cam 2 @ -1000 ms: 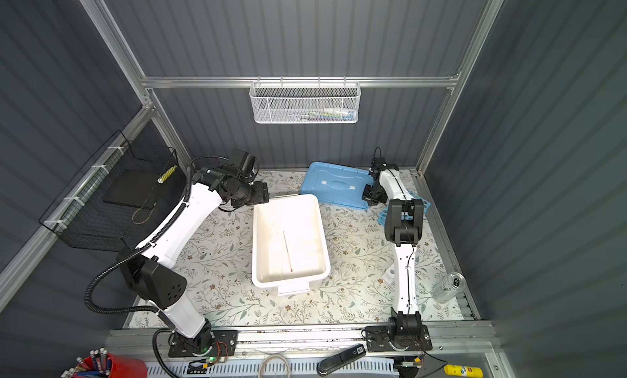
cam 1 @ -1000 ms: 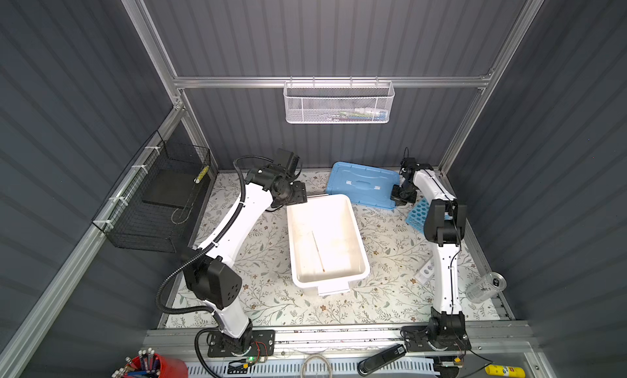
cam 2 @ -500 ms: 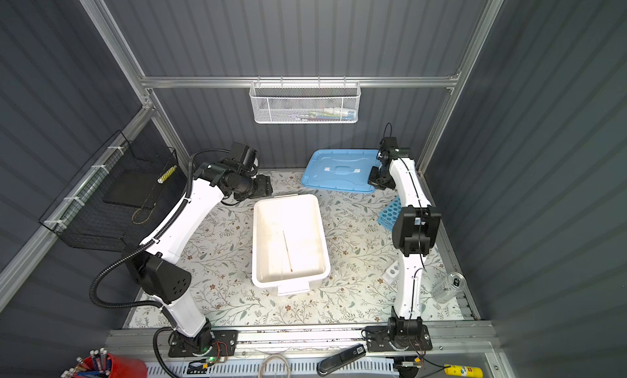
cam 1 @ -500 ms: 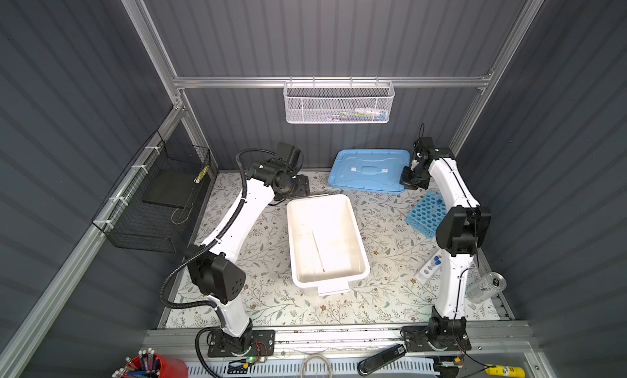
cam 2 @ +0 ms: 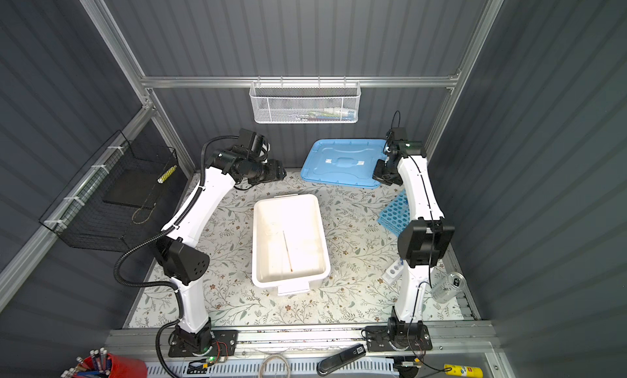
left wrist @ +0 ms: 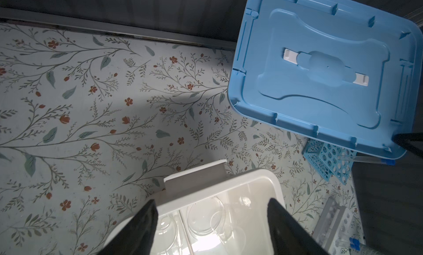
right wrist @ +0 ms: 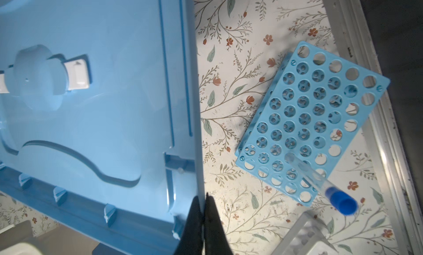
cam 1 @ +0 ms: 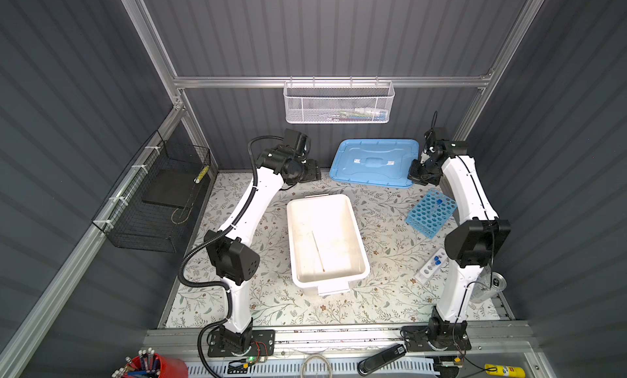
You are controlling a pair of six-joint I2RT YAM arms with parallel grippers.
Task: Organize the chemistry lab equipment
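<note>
My right gripper [right wrist: 202, 199] is shut on the right edge of the blue lid [cam 1: 373, 162], which hangs tilted near the back wall. Below it the sky-blue rack [right wrist: 309, 118] stands on the mat with one blue-capped test tube [right wrist: 320, 185] in it. The small white tube rack [cam 1: 431, 267] lies nearer the front, by the right arm. My left gripper [left wrist: 211, 205] is open and empty over the back end of the white tub [cam 1: 336, 223]. The tub holds a thin glass rod [cam 1: 318, 250] and clear glass dishes [left wrist: 203, 217].
A white mesh basket [cam 1: 339, 103] hangs on the back wall and a black wire basket [cam 1: 159, 203] on the left wall. A clear vessel [cam 2: 442, 291] stands at the front right edge. The red cup of pens [cam 1: 149, 366] is at the front left.
My right gripper has lifted the blue lid up off the mat, and my right arm no longer hides so much of the sky-blue rack. My left gripper has drawn back from the tub's rear corner.
</note>
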